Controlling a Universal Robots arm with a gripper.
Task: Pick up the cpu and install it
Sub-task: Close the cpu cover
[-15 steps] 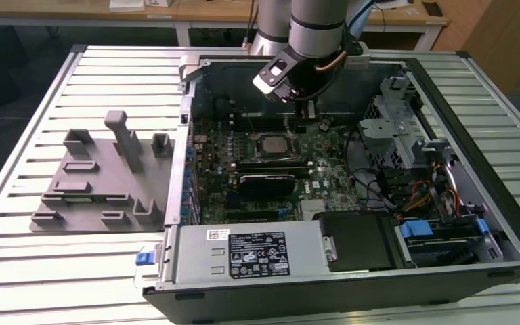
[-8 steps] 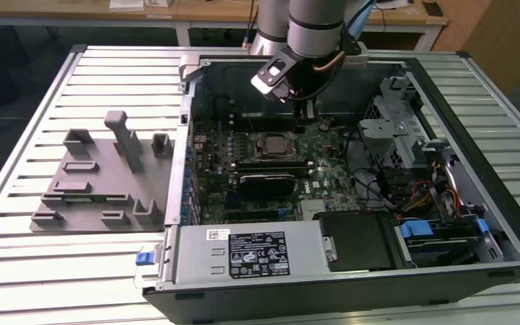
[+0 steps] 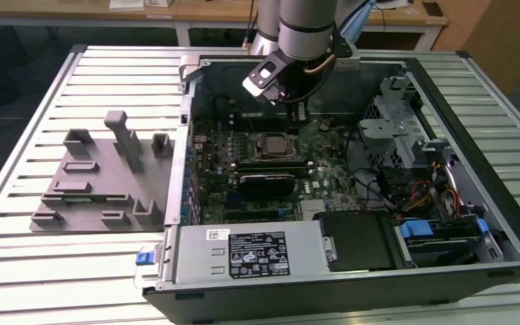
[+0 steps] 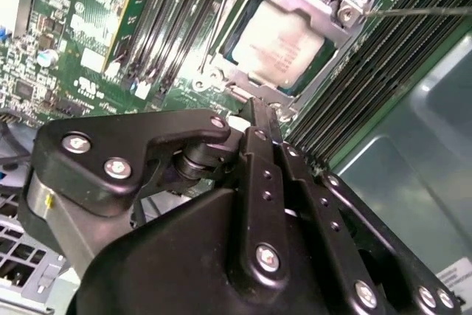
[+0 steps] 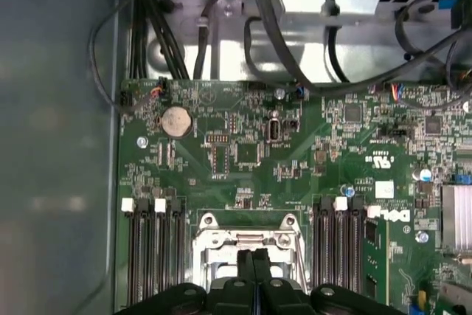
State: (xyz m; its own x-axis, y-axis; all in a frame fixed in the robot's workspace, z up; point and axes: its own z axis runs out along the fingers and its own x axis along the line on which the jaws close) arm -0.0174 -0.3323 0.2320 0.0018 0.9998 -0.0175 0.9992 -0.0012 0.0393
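The cpu [image 3: 273, 144] lies flat in its socket in the middle of the green motherboard [image 3: 319, 177], inside the open computer case. In the second wrist view the cpu [image 4: 284, 43] shows its silver-grey top, framed by the metal socket bracket [image 4: 346, 12]. My gripper [image 3: 294, 108] hangs above the board, a little behind the socket and apart from the chip. In both wrist views its black fingers [image 4: 259, 127] are pressed together with nothing between them. In the first wrist view the gripper [image 5: 253, 257] stands over the socket bracket [image 5: 209, 235].
A grey plastic fixture [image 3: 106, 179] with slots and posts sits on the slatted table at the exterior view's left. The case holds a power supply [image 3: 242, 254] at the front, a drive cage [image 3: 395, 132] and cables [image 3: 422, 196] at the right. Memory slots [image 5: 155, 256] flank the socket.
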